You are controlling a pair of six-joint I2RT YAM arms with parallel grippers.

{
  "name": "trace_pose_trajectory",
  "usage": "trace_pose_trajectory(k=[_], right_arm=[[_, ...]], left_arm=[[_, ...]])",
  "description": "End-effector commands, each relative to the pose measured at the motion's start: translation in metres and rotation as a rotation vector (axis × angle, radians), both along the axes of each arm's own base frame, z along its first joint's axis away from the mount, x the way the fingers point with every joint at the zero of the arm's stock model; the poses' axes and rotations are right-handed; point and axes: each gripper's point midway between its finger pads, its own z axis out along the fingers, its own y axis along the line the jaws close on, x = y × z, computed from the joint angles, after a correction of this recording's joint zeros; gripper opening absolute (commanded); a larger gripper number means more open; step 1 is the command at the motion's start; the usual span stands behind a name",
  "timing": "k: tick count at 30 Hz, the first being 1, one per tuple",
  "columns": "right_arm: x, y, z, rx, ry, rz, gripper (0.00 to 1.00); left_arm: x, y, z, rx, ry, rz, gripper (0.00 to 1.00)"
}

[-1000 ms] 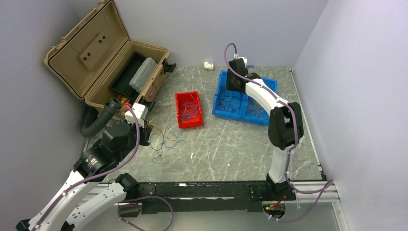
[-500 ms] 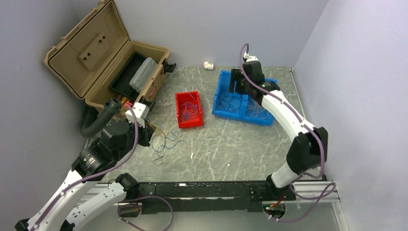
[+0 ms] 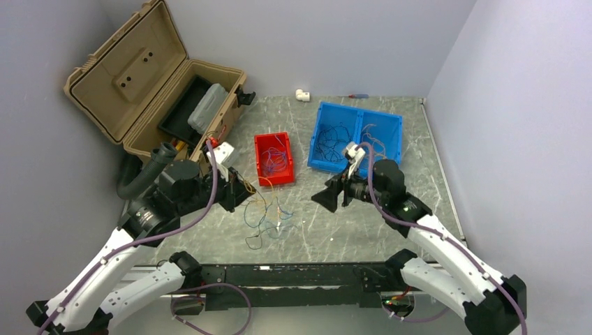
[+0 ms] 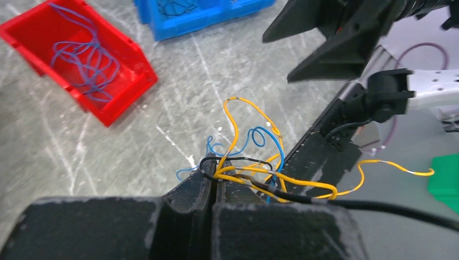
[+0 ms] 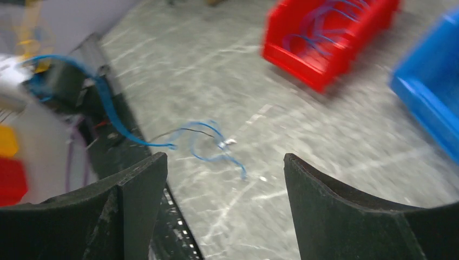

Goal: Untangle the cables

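A tangle of thin yellow-orange, blue and black cables (image 3: 264, 216) trails on the table in front of my left gripper (image 3: 241, 192). In the left wrist view that gripper (image 4: 216, 176) is shut on the cables (image 4: 254, 162), pinching yellow and black strands at its tips while blue loops hang beyond. My right gripper (image 3: 334, 197) hovers to the right of the tangle, facing it, open and empty. In the right wrist view its jaws (image 5: 224, 156) stand wide apart, with a blue cable (image 5: 208, 143) lying on the table just ahead of them.
A red bin (image 3: 257, 155) holds blue and purple wires. Behind the right arm a blue two-part bin (image 3: 317, 132) holds more wires. An open tan case (image 3: 132, 77) stands at the back left. A black rail (image 3: 300, 276) runs along the table's near edge.
My right arm swung from the blue bin down to mid-table, jaws opening wider. My left gripper moved right, dragging the tangle with it.
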Motion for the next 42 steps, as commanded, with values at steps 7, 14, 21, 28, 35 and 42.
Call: trace_pose_trajectory(k=[7,14,21,28,35,42], right_arm=[[-0.058,0.055,0.065,0.208,-0.285,0.375,0.82],[-0.075,0.089,0.065,0.19,-0.287,0.483,0.81],[-0.071,0.106,0.046,0.18,-0.248,0.432,0.5],[-0.023,0.06,0.045,0.158,-0.247,-0.003,0.0],[0.017,-0.033,0.036,0.027,-0.162,-0.551,0.0],[0.015,-0.149,0.016,-0.1,-0.055,-1.135,0.0]], left_arm=[[-0.014,-0.032,0.051,-0.167,-0.043,-0.166,0.0],[-0.012,-0.035,0.05,-0.172,-0.038,-0.167,0.0],[-0.008,-0.033,0.047,-0.153,-0.038,-0.148,0.0],[0.0,-0.008,0.042,-0.108,-0.07,-0.009,0.0],[0.024,0.061,0.026,0.014,-0.087,0.369,0.0],[0.027,0.137,0.016,0.169,-0.108,0.714,0.0]])
